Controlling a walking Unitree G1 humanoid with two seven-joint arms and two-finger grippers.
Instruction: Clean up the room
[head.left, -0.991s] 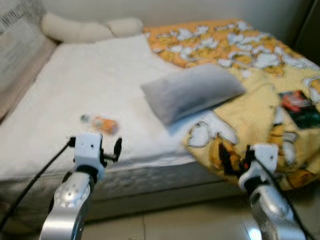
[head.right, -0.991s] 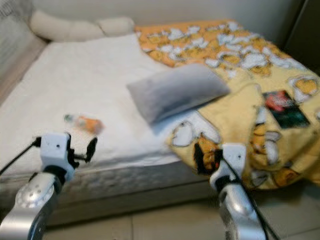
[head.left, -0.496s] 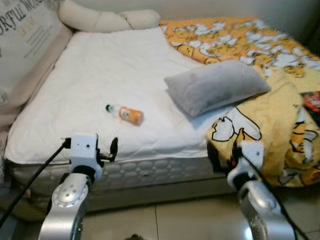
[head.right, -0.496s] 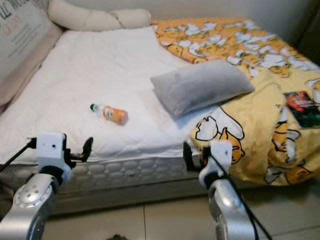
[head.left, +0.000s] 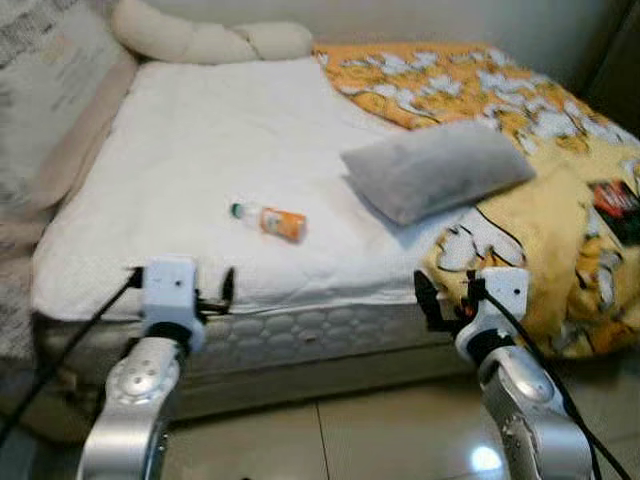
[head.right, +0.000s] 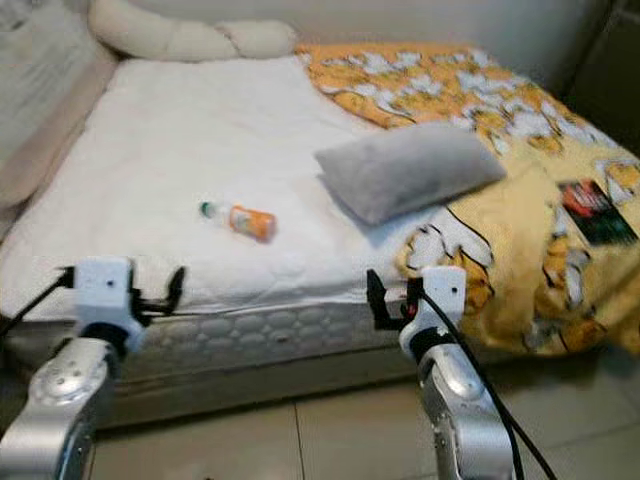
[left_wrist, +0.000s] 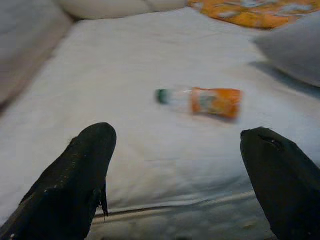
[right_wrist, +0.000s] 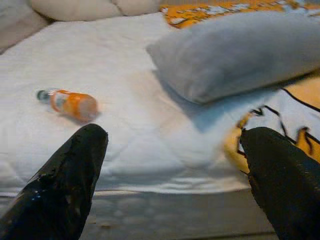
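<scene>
A bottle (head.left: 268, 219) lies on its side on the white sheet (head.left: 190, 170) of the bed (head.right: 250, 335), nearer the foot edge than the head, cap toward the left edge. Its body wears an orange label; the neck end looks clear (contents too blurred to read). A grey pillow (head.left: 436, 169) lies well apart from it, toward the right edge, its far side resting against a yellow blanket (head.left: 530, 120) that spills over the right foot corner. A dark red-and-green item (head.right: 593, 211) lies on the blanket, hard to make out. A cream bolster (head.left: 205, 42) curves along the head edge.

The left gripper (left_wrist: 180, 180) hangs just off the foot edge, fingers spread wide with nothing between them, facing the bottle. The right gripper (right_wrist: 175, 185) is spread wide too and holds nothing, off the same edge, facing the pillow.
</scene>
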